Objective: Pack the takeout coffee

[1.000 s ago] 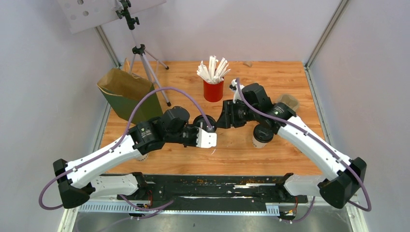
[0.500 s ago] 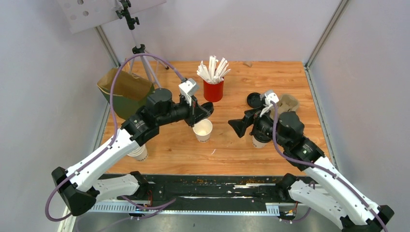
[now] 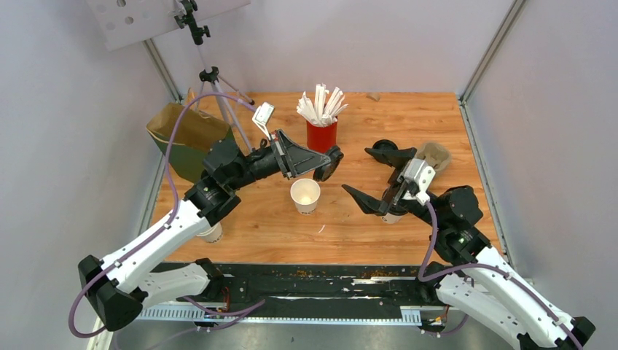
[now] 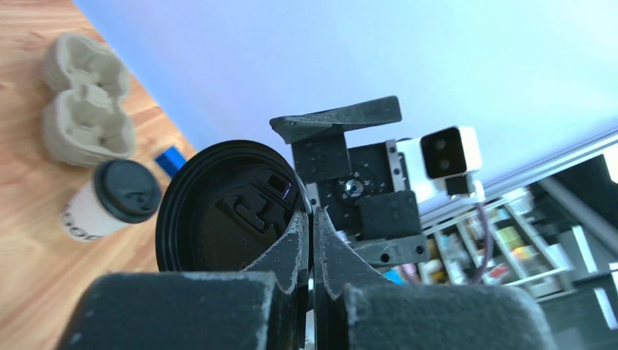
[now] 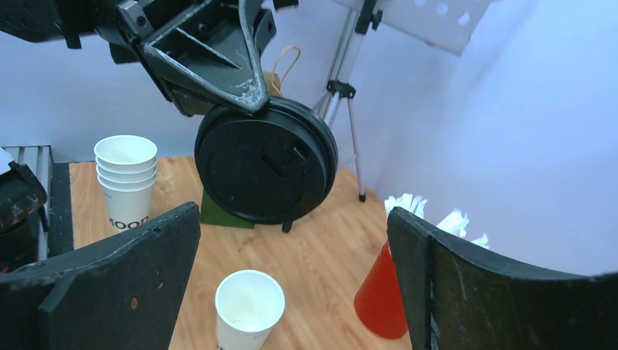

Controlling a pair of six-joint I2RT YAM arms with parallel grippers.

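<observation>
The takeout coffee [image 4: 111,203], a white paper cup with a black lid, stands on the table; in the top view it [image 3: 392,216] is mostly hidden under my right gripper. My left gripper [image 3: 321,162] is shut on the rim of a loose black lid [image 3: 329,165], held on edge in the air above an open white cup [image 3: 305,195]. The left wrist view shows the lid [image 4: 218,219] pinched at my left gripper [image 4: 312,219]. My right gripper [image 3: 375,179] is wide open and empty, facing the lid [image 5: 266,164] from the right. The green paper bag [image 3: 189,142] stands at the back left.
A red cup of white sticks [image 3: 321,135] is at the back centre. A camera tripod [image 3: 218,95] stands beside the bag. A cardboard cup carrier [image 3: 435,154] lies at the right. A stack of white cups [image 3: 211,232] sits near the left arm.
The right gripper opened wide and pulled back to the right, leaving the lid in the left gripper. The left arm lifted the lid up and back, turning it on edge.
</observation>
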